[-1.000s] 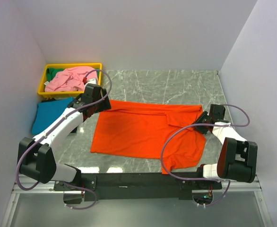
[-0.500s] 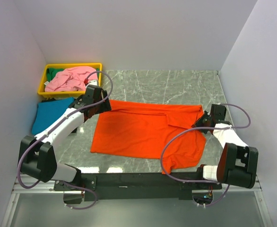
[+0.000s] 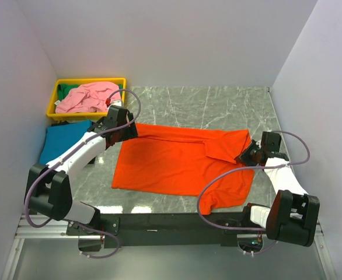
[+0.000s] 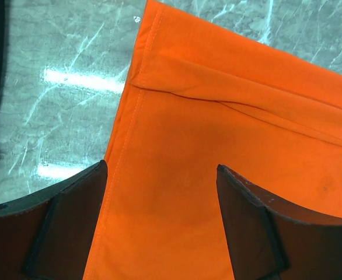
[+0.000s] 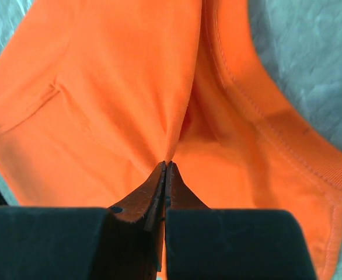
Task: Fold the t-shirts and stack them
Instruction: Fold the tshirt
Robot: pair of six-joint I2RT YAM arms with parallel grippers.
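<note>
Both arms reach over an orange t-shirt [image 3: 171,166] spread across the middle of the marble worktop [image 3: 217,108]. The left arm [image 3: 77,151] stretches forward from its base and passes over a corner of the teal t-shirt [image 3: 57,143]. The left fingers [image 4: 66,216] are released and spread wide above the orange shirt's far-left corner. One finger is over the stitched side edge and the other over the cloth, with nothing gripped between them.

The right arm [image 3: 282,178] is bent back close to the right wall. The right fingers [image 5: 142,201] are clenched on a raised pinch of orange fabric beside the ribbed collar, at the shirt's right side. There the cloth is doubled over and rumpled.

The shirt's near-right corner hangs to the worktop's near edge, by the arms' mounting rail. Bare marble lies open between the shirt's far edge and the back wall, and a narrower strip lies along the right wall.

The teal t-shirt lies flat against the left wall, just in front of the yellow tray [image 3: 89,81] in the far-left corner. The tray holds the crumpled pink t-shirt [image 3: 86,96].
</note>
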